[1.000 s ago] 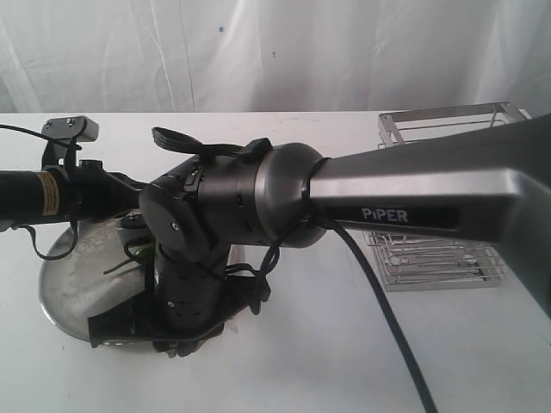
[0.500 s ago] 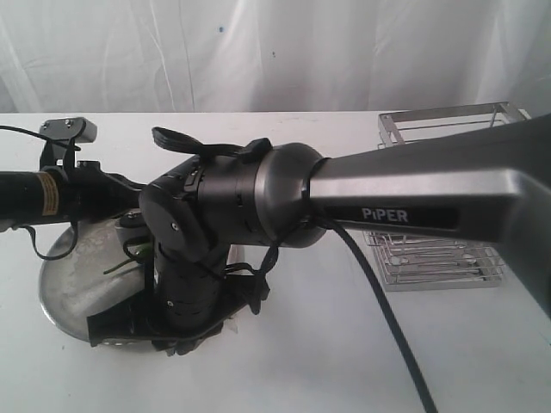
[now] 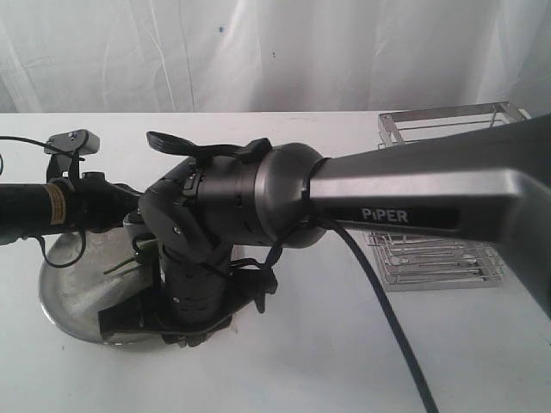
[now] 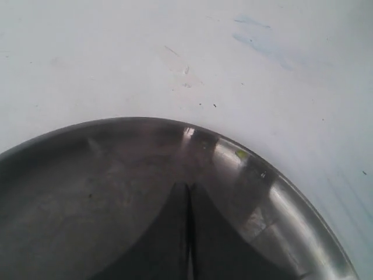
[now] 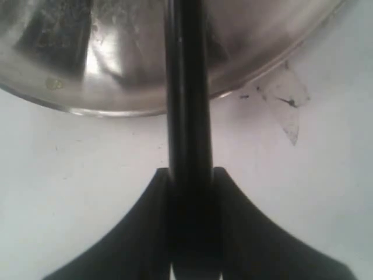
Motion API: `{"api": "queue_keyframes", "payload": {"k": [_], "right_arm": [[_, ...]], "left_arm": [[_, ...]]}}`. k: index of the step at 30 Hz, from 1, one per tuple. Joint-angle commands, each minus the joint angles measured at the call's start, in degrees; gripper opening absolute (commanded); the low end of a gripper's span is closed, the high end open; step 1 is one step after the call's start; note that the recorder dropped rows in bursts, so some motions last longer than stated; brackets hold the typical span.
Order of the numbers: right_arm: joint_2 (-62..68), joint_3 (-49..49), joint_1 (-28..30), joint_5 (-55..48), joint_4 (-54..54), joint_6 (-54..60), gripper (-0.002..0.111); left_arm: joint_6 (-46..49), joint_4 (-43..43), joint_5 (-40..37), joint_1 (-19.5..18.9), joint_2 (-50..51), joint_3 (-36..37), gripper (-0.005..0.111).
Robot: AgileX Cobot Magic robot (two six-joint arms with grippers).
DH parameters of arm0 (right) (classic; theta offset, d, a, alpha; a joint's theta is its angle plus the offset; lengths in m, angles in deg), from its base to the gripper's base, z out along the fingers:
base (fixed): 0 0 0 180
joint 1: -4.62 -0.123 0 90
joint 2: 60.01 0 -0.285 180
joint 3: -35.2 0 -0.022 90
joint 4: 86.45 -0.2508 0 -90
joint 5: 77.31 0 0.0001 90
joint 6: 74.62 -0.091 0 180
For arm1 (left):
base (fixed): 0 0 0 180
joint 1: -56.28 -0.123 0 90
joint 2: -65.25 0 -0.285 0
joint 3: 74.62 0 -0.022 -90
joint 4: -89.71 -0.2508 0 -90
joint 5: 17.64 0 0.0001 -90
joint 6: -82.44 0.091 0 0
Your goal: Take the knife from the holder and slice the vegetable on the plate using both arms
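The steel plate lies at the left of the white table, also seen in the left wrist view as plate and in the right wrist view as plate. My right gripper is shut on the black knife, which reaches over the plate's rim. A bit of the green vegetable with its thin stem shows beside the right arm's wrist. My left gripper hangs low over the plate, shut, with nothing visible between its fingers. In the exterior view the left gripper's tips are hidden behind the right arm.
The silver wire holder stands at the right, partly behind the grey PiPER link. A scrap of clear film lies on the table next to the plate. A white curtain backs the table.
The left arm has dropped a little and its wrist camera sits lower. The right wrist has shifted slightly sideways over the plate. Both grips are unchanged.
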Motion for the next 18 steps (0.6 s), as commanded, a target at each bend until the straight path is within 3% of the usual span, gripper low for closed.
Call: {"api": "queue_keyframes", "payload": {"k": [1,11,18], "right_arm": [[-0.3,0.4,-1.1,0.3,1.7,-1.8,0.0],[0.1,0.4,-1.1,0.9,2.9,-2.6,0.0],[2.8,0.5,-1.2,2.6,2.5,-2.4,0.0]], "left_arm": [[-0.5,1.9,-0.5,-0.1,-0.1,0.0,0.0],[-0.5,4.2,2.0,-0.7,-0.2,0.0,0.0],[-5.2,6.0,6.1,-6.1,-0.2,0.1,0.0]]}}
